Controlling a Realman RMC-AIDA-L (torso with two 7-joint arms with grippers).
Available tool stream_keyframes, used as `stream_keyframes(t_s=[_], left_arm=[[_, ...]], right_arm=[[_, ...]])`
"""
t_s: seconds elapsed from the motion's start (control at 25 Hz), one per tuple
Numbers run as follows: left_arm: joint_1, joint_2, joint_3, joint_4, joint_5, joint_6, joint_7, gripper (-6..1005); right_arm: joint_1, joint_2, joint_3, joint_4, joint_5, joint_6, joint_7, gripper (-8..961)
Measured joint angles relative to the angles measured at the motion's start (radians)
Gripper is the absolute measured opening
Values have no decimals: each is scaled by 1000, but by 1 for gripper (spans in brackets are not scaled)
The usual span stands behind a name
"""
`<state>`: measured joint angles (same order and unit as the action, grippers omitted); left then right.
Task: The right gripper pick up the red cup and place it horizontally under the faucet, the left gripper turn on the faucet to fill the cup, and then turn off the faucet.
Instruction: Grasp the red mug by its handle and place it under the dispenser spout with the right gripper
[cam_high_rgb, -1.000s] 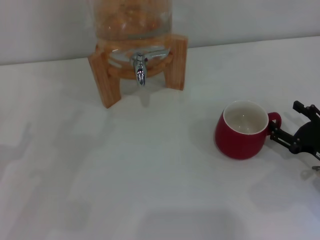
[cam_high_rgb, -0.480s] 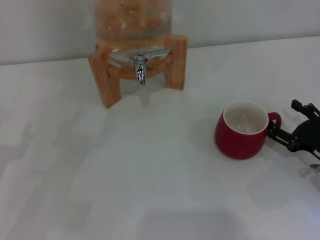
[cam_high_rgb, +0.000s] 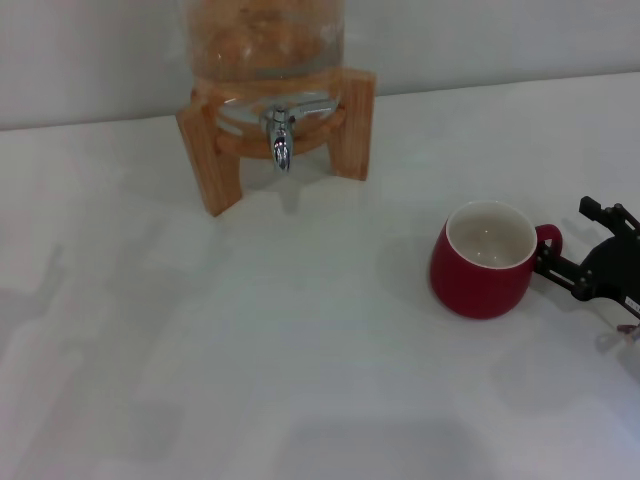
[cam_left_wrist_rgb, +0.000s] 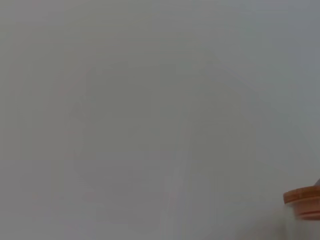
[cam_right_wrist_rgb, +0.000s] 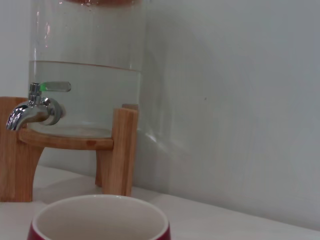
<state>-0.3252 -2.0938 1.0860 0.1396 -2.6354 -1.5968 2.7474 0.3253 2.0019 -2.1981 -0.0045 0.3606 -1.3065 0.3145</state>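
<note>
The red cup (cam_high_rgb: 484, 272) stands upright on the white table, right of the middle, with its handle turned toward the right edge. My right gripper (cam_high_rgb: 566, 240) is at the table's right edge, level with the cup. It is open, and its black fingers (cam_high_rgb: 562, 272) reach to either side of the handle without closing on it. The faucet (cam_high_rgb: 279, 136) points down from the glass jar at the back, left of the cup. The right wrist view shows the cup's rim (cam_right_wrist_rgb: 100, 216) close by and the faucet (cam_right_wrist_rgb: 31, 108) beyond. My left gripper is out of view.
The glass jar (cam_high_rgb: 265, 40) holds liquid and sits on a wooden stand (cam_high_rgb: 208, 155) near the back wall. The white table (cam_high_rgb: 250, 340) stretches to the front and left. The left wrist view shows a blank wall and an orange lid edge (cam_left_wrist_rgb: 303, 199).
My right gripper has crept slightly left toward the cup's handle. The cup and faucet have not moved.
</note>
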Motion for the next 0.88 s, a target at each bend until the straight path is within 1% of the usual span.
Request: stream_keyframes(t_s=[0.36, 0.52, 0.76, 0.88], left_arm=[[0, 0, 7, 0, 0, 0, 0, 846], [0, 0, 10, 0, 0, 0, 0, 846], [0, 0, 11, 0, 0, 0, 0, 846], [0, 0, 11, 0, 0, 0, 0, 846]], right_arm=[[2, 0, 0, -1, 0, 3, 0, 858], [2, 0, 1, -4, 0, 16, 0, 708], [1, 0, 1, -7, 1, 25, 0, 553], [1, 0, 1, -8, 1, 26, 0, 503]])
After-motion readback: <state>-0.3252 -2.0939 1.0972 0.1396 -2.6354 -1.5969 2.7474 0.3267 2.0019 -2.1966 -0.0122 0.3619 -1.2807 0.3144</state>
